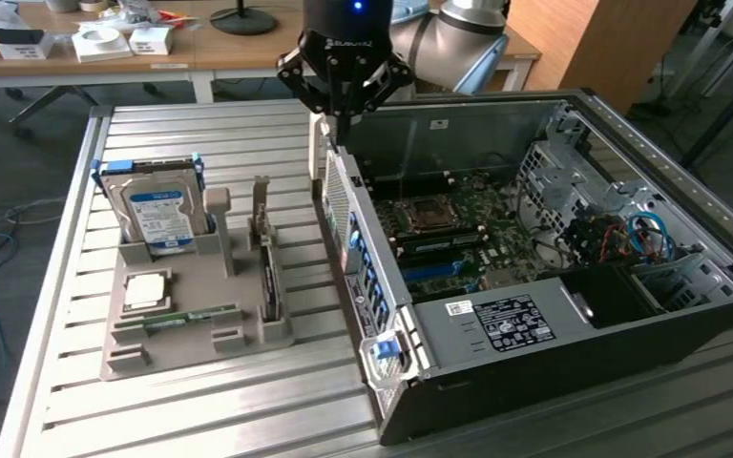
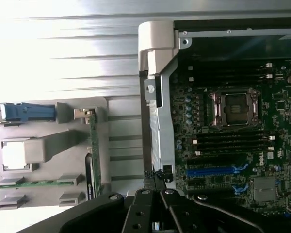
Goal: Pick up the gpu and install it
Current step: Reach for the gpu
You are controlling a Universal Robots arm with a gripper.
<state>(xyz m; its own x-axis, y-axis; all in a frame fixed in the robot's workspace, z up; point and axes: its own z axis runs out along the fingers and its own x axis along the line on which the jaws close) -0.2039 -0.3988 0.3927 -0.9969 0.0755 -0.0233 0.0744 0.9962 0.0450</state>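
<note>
As things stand at this entry, the slatted metal table [image 1: 188,410] carries two groups of hardware, side by side. Biggest is the open computer case [image 1: 533,382], lying on its side on the exterior view's right, with the motherboard [image 1: 469,229] exposed and its expansion slots apparently unfilled. Next in size is the grey parts tray [image 1: 131,334], just beside the case's rear wall on the exterior view's left. In the tray a hard drive [image 1: 157,205] with a blue label stands upright at the far end. The gpu [image 1: 268,277] sits on edge in the slot along the tray side nearest the case, its silver bracket rising at the far end. Judged from this, it has not yet been lifted. A CPU [image 1: 146,289] lies flat mid-tray and a RAM stick [image 1: 195,316] stands on edge near the front. The pincer [image 1: 336,114] hangs over the far end of the case's rear wall, close above a beige latch piece [image 1: 320,143]. Its fingers are clenched together with nothing between them. Key relation: the gpu lies below the pincer, off toward the exterior view's left and nearer that camera, with the rear wall standing between the two. The card's long axis runs roughly parallel to that wall — far to near in the exterior view — so only its thin top edge faces up. The wrist view confirms this: a narrow green line in the tray. Single arm, so no choice of side.
</note>
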